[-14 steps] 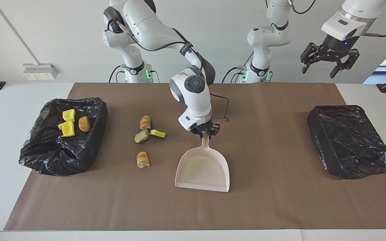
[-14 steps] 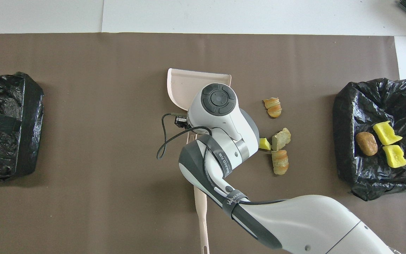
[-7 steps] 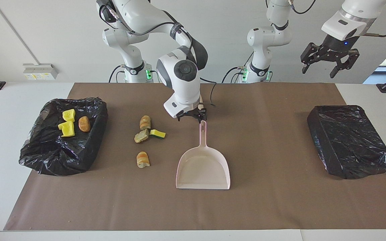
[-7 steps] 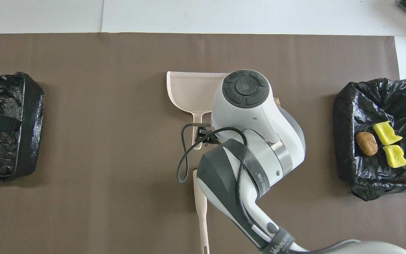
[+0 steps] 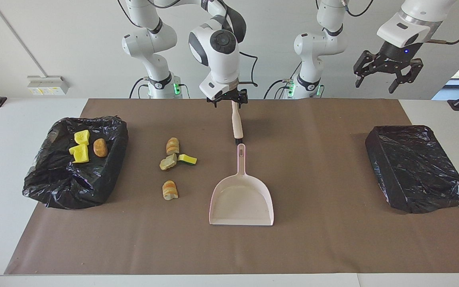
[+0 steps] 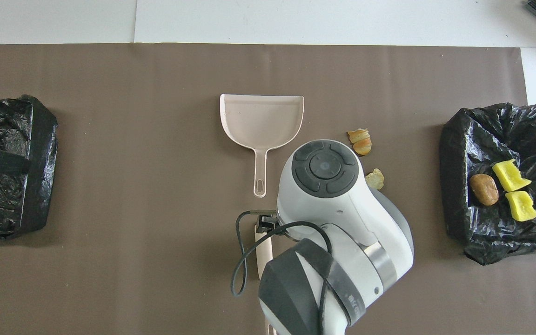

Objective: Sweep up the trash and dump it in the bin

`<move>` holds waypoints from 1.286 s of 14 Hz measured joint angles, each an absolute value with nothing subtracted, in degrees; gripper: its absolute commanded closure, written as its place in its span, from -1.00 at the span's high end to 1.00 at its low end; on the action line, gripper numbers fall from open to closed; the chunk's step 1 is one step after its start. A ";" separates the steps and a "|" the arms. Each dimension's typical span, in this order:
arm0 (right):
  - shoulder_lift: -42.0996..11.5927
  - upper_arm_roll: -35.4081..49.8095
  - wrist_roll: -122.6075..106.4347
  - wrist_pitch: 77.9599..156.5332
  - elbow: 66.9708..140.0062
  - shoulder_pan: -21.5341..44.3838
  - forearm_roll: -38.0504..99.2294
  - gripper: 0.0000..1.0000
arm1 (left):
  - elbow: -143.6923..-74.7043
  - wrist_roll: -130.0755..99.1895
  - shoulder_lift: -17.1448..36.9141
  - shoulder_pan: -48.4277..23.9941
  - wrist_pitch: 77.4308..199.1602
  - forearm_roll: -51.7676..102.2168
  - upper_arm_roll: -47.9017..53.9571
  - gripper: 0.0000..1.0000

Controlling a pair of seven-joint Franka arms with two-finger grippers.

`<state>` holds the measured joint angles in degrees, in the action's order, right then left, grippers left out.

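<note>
While four scraps (image 5: 172, 162) are lying beside the dustpan (image 5: 242, 201) toward the right arm's end, the open, empty right gripper (image 5: 228, 98) is hovering over the brush (image 5: 236, 123), whose handle is running toward the robots.

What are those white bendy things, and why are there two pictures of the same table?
They are two robot arms. Each ends in an end effector, a hand with two fingers. One picture looks at the robots from across the table. The other looks down from above them. On the brown mat lie a pink dustpan, a beige brush and four scraps of trash. In the black-bagged bin at the right arm's end sit three more scraps. No scraps show in the other bin. The right end effector hangs over the brush's handle; it does not grip it. The left end effector waits open in the air, holding nothing.
</note>
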<state>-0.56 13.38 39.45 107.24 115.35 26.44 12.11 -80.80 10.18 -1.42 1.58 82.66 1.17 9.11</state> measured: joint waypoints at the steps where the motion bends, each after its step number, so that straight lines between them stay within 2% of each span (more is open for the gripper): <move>1: 0.36 13.41 39.45 109.59 118.84 28.18 12.54 1.00 | -81.13 10.19 -1.23 1.10 84.13 1.20 9.15 1.00; 4: 0.97 13.45 39.50 115.30 126.19 32.51 13.52 1.00 | -83.26 8.92 0.83 -2.69 90.64 1.23 9.34 1.00; 7: 0.92 13.45 39.52 120.30 130.75 35.62 16.30 1.00 | -85.26 5.87 6.02 -8.63 99.50 1.20 9.47 1.00; 10: 0.92 13.46 39.65 122.02 133.58 37.90 16.73 0.99 | -86.01 5.10 11.20 -12.76 104.94 1.19 9.48 1.00; 11: 0.92 13.46 39.65 122.03 133.88 38.05 16.73 0.69 | -86.69 4.24 12.73 -14.32 106.75 1.17 9.49 1.00; 13: 0.93 13.42 39.65 122.03 133.95 38.05 16.73 -0.44 | -89.28 1.25 15.31 -17.82 112.06 1.15 9.50 1.00; 14: 0.94 13.41 39.65 122.03 133.95 38.05 16.73 -0.94 | -90.61 -1.20 16.57 -19.77 115.04 1.14 9.52 1.00; 15: 0.95 13.41 39.65 122.03 133.95 38.05 16.74 -1.00 | -91.58 -3.28 17.80 -21.57 117.25 1.12 9.53 1.00; 18: 0.95 13.41 39.76 122.03 133.99 38.05 16.82 -1.00 | -93.20 -7.03 20.59 -25.18 121.65 1.10 9.48 1.00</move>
<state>0.95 13.41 39.76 122.03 133.99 38.05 16.82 -93.20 -7.03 20.59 -25.18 121.65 1.10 9.48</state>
